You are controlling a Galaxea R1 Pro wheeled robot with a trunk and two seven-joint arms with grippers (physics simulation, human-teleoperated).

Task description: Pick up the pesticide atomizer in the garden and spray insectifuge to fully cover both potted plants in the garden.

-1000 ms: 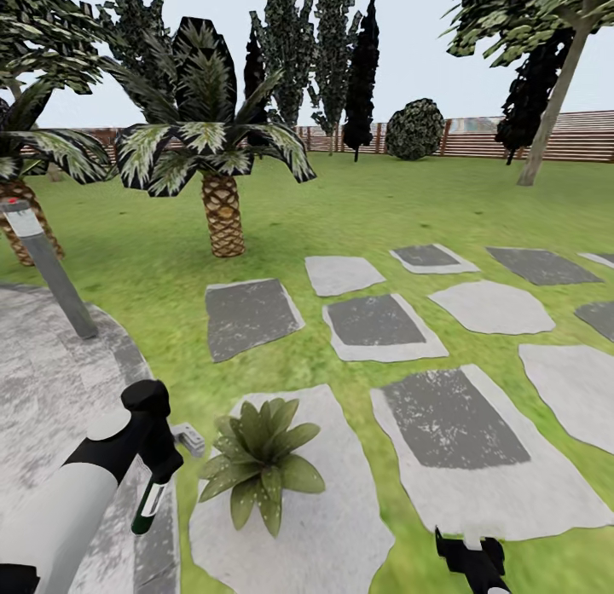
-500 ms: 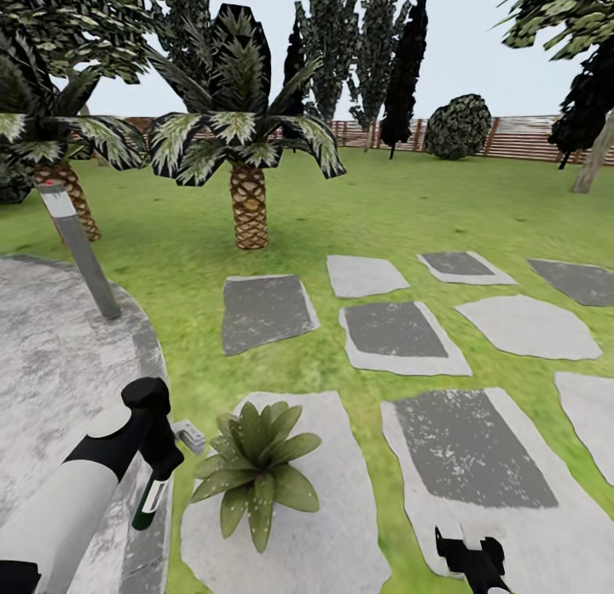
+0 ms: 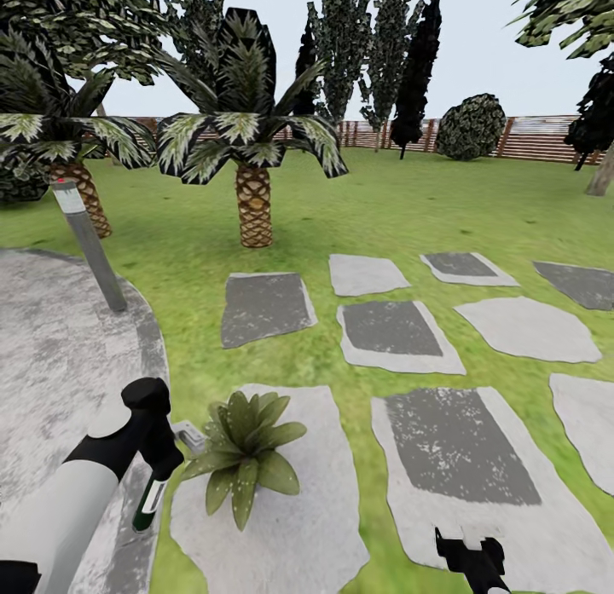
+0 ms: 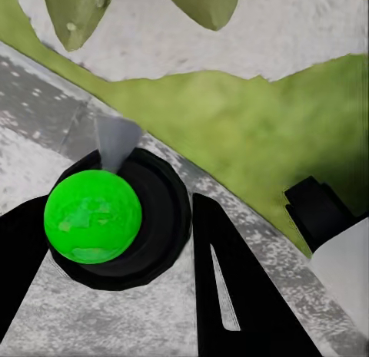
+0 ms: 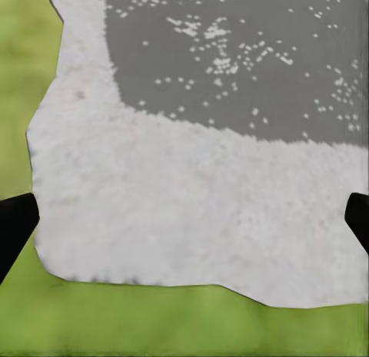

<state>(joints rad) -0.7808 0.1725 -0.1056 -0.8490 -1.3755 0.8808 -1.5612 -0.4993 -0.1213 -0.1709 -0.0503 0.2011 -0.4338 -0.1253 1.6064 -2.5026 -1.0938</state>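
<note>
Holding the pesticide atomizer (image 3: 152, 494) in your left gripper (image 3: 158, 458), you are at the spraying step: the bottle hangs from the closed fingers with its spray head (image 3: 189, 435) turned toward the potted plant (image 3: 245, 454), which stands just beside it on a pale stone slab (image 3: 290, 526) at the edge of the round patio (image 3: 51, 372). I see one plant here, so the second one you must find afterwards.

The next move, I think, asks for aiming the nozzle over the middle of the leaves, so the spray covers the whole rosette and not the stone.

The left wrist view gives what the head view cannot: the green top of the bottle (image 4: 93, 216) sits between the two dark fingers (image 4: 231, 295), with leaf tips (image 4: 77, 15) close ahead.

Your right gripper (image 3: 472, 553) is low at the picture edge; in the right wrist view its fingertips (image 5: 15, 219) stand wide apart over a grey stepping stone (image 5: 207, 180), holding nothing.
</note>
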